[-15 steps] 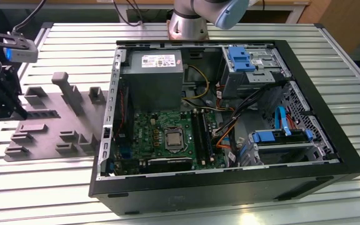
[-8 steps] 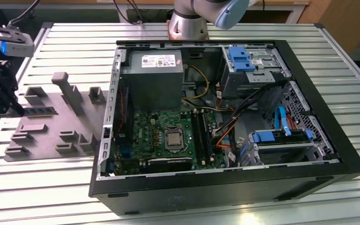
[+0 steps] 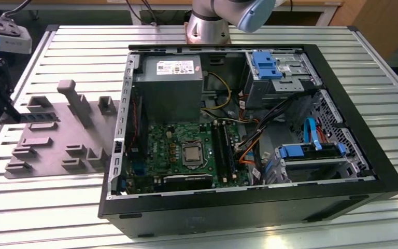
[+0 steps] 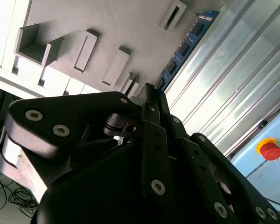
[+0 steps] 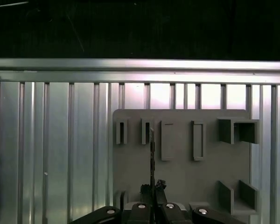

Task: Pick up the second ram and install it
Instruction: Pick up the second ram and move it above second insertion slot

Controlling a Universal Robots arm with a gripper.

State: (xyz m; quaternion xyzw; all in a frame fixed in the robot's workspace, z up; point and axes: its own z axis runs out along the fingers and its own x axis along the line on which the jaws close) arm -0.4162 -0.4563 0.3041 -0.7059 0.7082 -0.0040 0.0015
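Note:
The second ram [image 3: 39, 118] is a thin blue-green stick, and it sticks out from my gripper [image 3: 12, 116] at the exterior view's far left, over the grey holder plate [image 3: 60, 135]. In the second wrist view the blue stick [image 4: 186, 44] runs away from the gripper [image 4: 151, 91], whose black fingers are shut on its near end. The first wrist view shows the ram [image 5: 152, 149] edge-on as a thin dark line above the gripper [image 5: 152, 186], over the slotted grey plate [image 5: 182, 172]. The green motherboard [image 3: 185, 150] lies inside the open computer case [image 3: 365, 155], well to the exterior view's right of the gripper.
Long black memory slots [image 3: 219, 145] run beside the processor socket. The case also holds a power supply [image 3: 168, 78], cables and blue drive brackets [image 3: 299, 151]. The arm's base [image 3: 209, 23] stands behind the case on the ribbed metal table. A red button [image 4: 270, 150] shows in the second wrist view.

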